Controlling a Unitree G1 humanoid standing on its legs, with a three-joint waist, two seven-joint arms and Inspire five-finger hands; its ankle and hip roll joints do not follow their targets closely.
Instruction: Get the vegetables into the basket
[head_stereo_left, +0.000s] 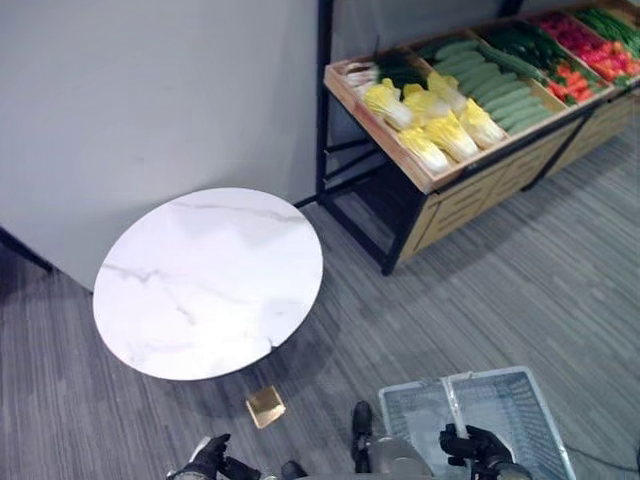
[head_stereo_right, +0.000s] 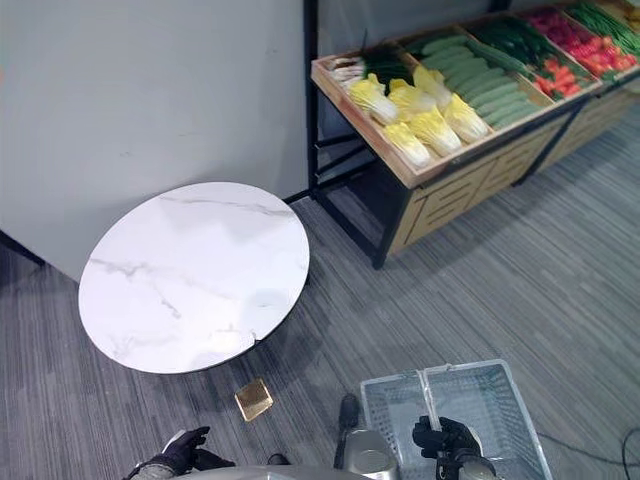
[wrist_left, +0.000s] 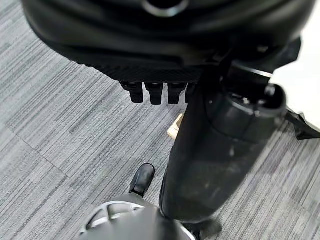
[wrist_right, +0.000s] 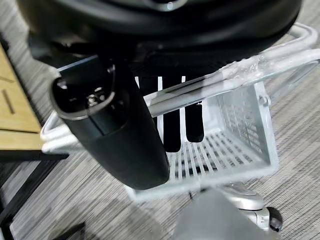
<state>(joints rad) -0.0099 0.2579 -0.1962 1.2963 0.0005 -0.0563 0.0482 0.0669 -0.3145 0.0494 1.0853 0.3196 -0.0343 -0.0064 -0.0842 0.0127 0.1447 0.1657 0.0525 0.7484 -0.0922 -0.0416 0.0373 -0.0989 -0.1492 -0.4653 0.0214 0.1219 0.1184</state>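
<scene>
A pale grey-blue plastic basket (head_stereo_left: 500, 400) hangs low at the right, just above the carpet, and nothing shows inside it (wrist_right: 235, 145). My right hand (head_stereo_left: 478, 445) is shut on the basket's clear handle (wrist_right: 235, 75), with the fingers (wrist_right: 172, 125) curled round it. The vegetables lie far off on a slanted wooden shelf (head_stereo_left: 425, 180) at the upper right: yellow-white cabbages (head_stereo_left: 430, 120), green cucumbers (head_stereo_left: 490, 80), red vegetables (head_stereo_left: 585, 50) and dark greens (head_stereo_left: 530, 40). My left hand (head_stereo_left: 210, 458) hangs at the lower left, relaxed, with nothing in it (wrist_left: 155, 92).
A round white marble table (head_stereo_left: 210, 280) stands ahead on the left, against a grey partition wall (head_stereo_left: 150, 90). A small gold square object (head_stereo_left: 265, 405) lies on the grey carpet near the table's foot. Open carpet stretches between me and the shelf.
</scene>
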